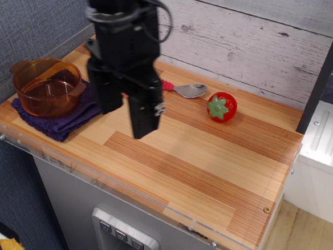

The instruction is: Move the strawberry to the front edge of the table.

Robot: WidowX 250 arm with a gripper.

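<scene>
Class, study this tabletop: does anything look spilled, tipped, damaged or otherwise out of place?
Nothing stands out. The strawberry lies intact near the back wall beside the spoon; the orange pot sits upright on its purple cloth; the table shows no spill.
</scene>
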